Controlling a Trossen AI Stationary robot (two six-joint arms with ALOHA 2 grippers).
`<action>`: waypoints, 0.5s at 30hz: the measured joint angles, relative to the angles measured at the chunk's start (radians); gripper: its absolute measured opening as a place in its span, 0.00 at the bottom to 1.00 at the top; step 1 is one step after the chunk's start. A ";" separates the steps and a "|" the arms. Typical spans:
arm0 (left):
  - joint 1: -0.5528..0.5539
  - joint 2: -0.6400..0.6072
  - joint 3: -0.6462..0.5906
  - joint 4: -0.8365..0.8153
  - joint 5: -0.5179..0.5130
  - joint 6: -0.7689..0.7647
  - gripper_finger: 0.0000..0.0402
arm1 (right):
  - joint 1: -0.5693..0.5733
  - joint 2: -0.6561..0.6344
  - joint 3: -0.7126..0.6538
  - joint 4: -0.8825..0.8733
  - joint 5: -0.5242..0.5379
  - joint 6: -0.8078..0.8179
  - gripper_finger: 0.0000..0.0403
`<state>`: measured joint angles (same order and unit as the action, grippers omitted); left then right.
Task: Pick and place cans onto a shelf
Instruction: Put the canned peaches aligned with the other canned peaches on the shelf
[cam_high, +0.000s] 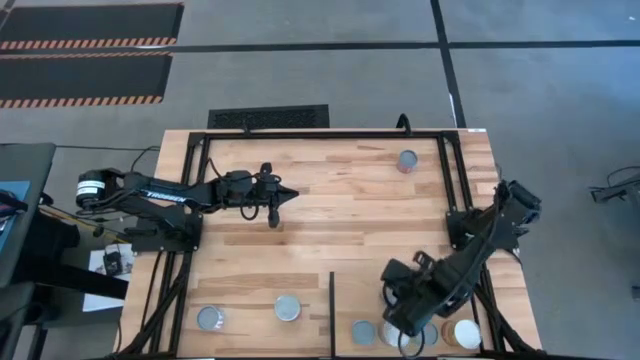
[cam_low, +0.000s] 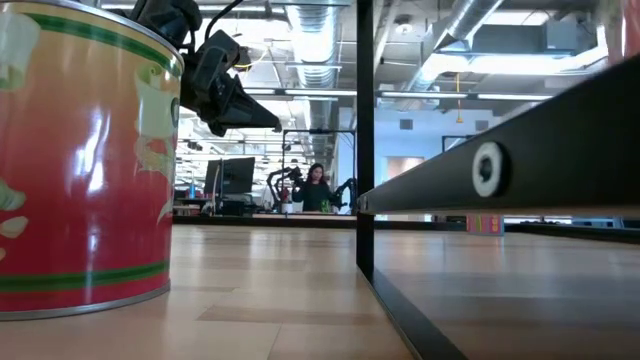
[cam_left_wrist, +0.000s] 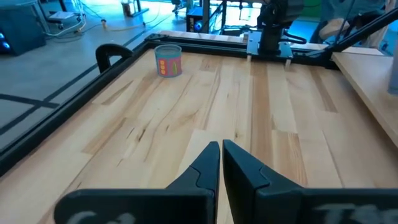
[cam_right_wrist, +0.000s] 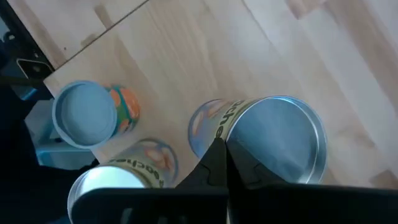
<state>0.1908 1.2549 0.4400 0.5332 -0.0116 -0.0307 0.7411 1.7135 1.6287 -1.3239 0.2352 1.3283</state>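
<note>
Cans (cam_high: 432, 334) cluster on the shelf (cam_high: 500, 285) right of the divider (cam_high: 331, 312), the right hand (cam_high: 408, 340) clenched empty just above them, the left hand (cam_high: 291, 191) clenched empty well beyond the divider over the worktop (cam_high: 340, 215).

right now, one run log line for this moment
left end effector: shut, mid-table, empty | right end effector: shut, over shelf cans | cans outside shelf: three

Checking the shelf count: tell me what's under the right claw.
The shut right claw hovers over shelf cans: one silver-topped can below it, two more beside. Its arm hides some cans from overhead.
</note>
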 joint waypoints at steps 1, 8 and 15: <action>-0.001 0.000 0.000 -0.001 -0.002 0.000 0.02 | 0.006 0.010 0.001 0.003 -0.002 0.013 0.01; -0.022 0.000 0.000 -0.002 -0.019 0.000 0.02 | 0.027 0.071 0.002 0.024 -0.023 0.044 0.01; -0.042 0.000 0.000 -0.004 -0.054 0.007 0.02 | 0.014 0.076 0.001 0.063 -0.025 0.036 0.03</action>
<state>0.1493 1.2549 0.4404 0.5292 -0.0654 -0.0238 0.7546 1.7893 1.6299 -1.2614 0.2106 1.3647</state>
